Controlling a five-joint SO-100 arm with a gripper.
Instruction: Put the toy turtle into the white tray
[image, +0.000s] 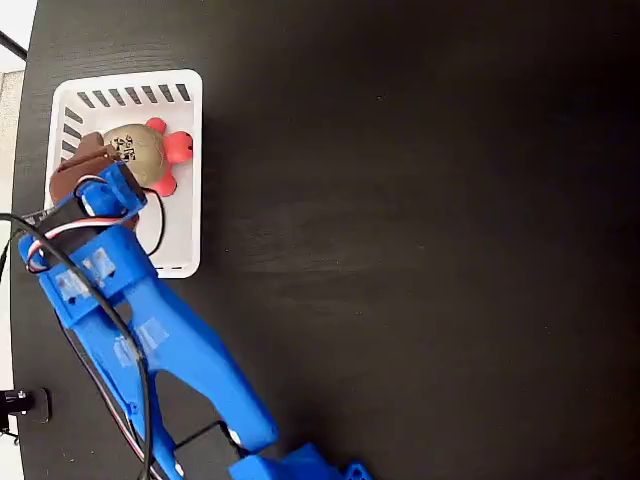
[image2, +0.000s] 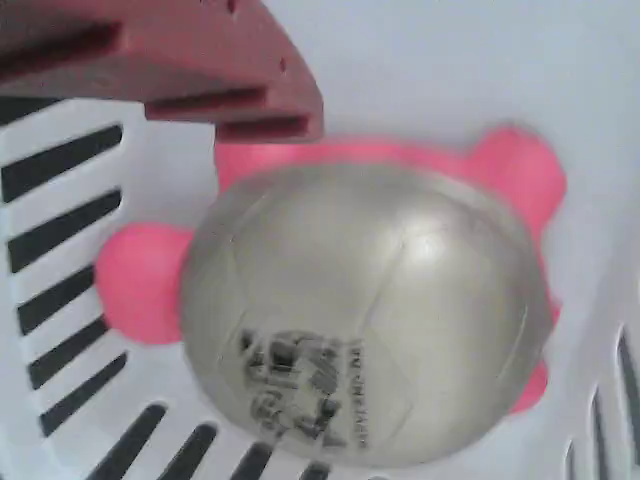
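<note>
The toy turtle (image: 147, 153) lies inside the white tray (image: 185, 215), in its far half, with its tan-grey shell up and its red-pink head and feet showing. My gripper (image: 100, 162) hangs over the tray just left of the turtle, jaws apart, with nothing between them. In the wrist view the shell (image2: 365, 320) with its black mark fills the middle, resting on the tray floor beside the slotted wall (image2: 60, 250). One brown finger (image2: 200, 60) shows at the top left above the turtle; the other finger is out of frame.
The tray stands at the top left of a black table (image: 420, 250) in the fixed view, close to the table's left edge. My blue arm (image: 150, 330) runs from the bottom edge up to the tray, with cables along it.
</note>
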